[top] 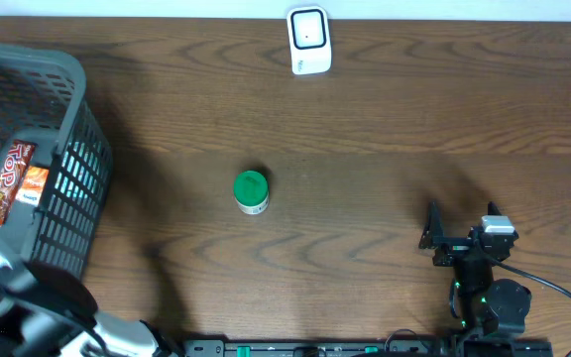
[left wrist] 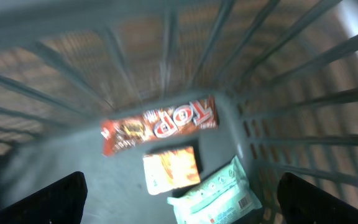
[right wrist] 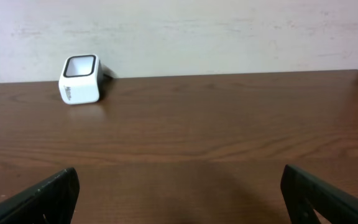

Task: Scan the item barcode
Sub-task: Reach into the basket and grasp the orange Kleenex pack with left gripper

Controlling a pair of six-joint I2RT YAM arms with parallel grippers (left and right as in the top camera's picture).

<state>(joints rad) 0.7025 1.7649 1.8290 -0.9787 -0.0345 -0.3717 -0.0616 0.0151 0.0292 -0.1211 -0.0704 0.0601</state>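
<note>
grey basket [top: 79,169] holds the snack bar [left wrist: 160,124] ungrasped under spread, empty left fingers [left wrist: 55,200]; right fingers [right wrist: 48,198] spread empty too; nothing is at the far scanner [top: 308,40]; grasping and scanning remain.

A basket [top: 77,119] sits at the left end of the table [top: 385,119]. In it lie a snack bar [left wrist: 160,124], a small packet [left wrist: 171,169] next to it, and another pack [left wrist: 216,198] beside that. A jar [top: 252,192] stands mid-table. The scanner [top: 308,41] stands at the far edge, behind the jar.

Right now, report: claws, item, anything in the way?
Left claw open over basket, above chocolate bar. Right claw open, empty. Green jar at table centre.
</note>
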